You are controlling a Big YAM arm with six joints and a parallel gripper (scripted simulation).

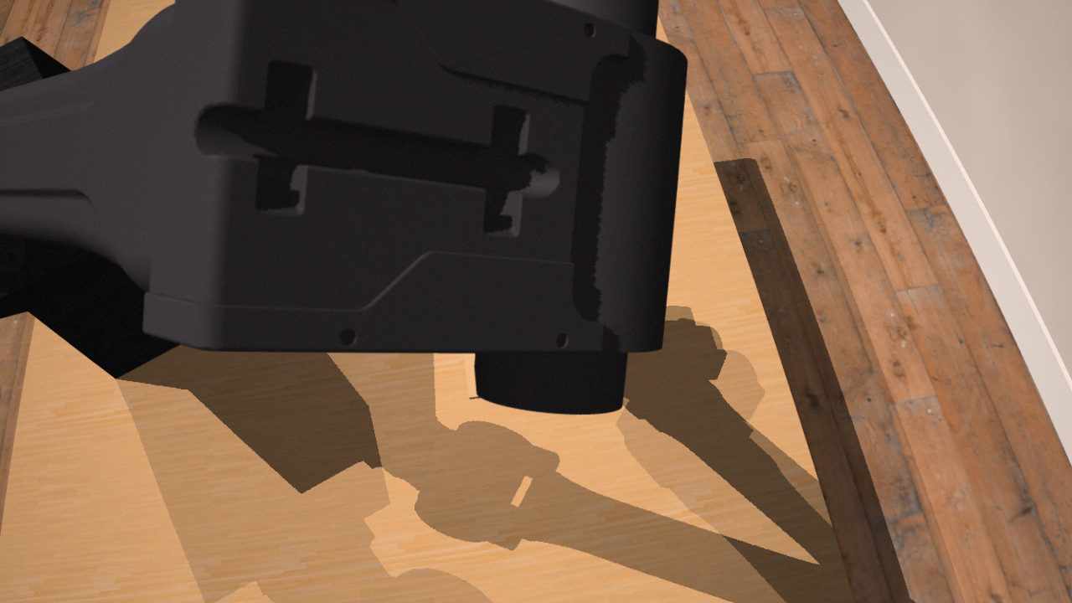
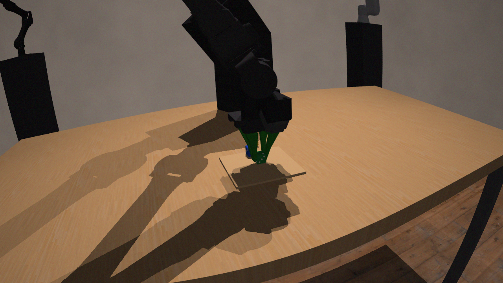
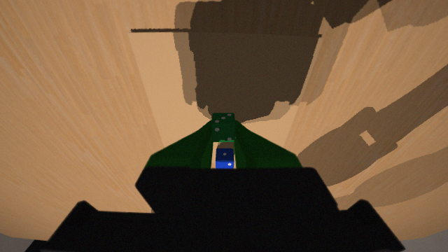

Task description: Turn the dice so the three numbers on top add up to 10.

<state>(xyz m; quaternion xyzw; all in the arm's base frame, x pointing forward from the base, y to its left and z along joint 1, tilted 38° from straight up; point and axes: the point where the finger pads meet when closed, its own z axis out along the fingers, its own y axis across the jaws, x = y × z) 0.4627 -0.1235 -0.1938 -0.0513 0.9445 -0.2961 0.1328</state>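
- Wooden table (image 2: 369, 140) fills our view, long arm shadows streaking across it, grey wall behind.
- We see the mat (image 2: 285, 160) lying flat near the middle of the table.
- Our gripper (image 2: 261, 158) is down over the mat, green fingers pinching the green die (image 3: 223, 123) at their tips.
- We spot the blue die (image 3: 225, 159) on the mat just behind the fingers.
- From above, the arm (image 1: 337, 187) blocks most of the mat and all the dice.
- We can't find the third die.
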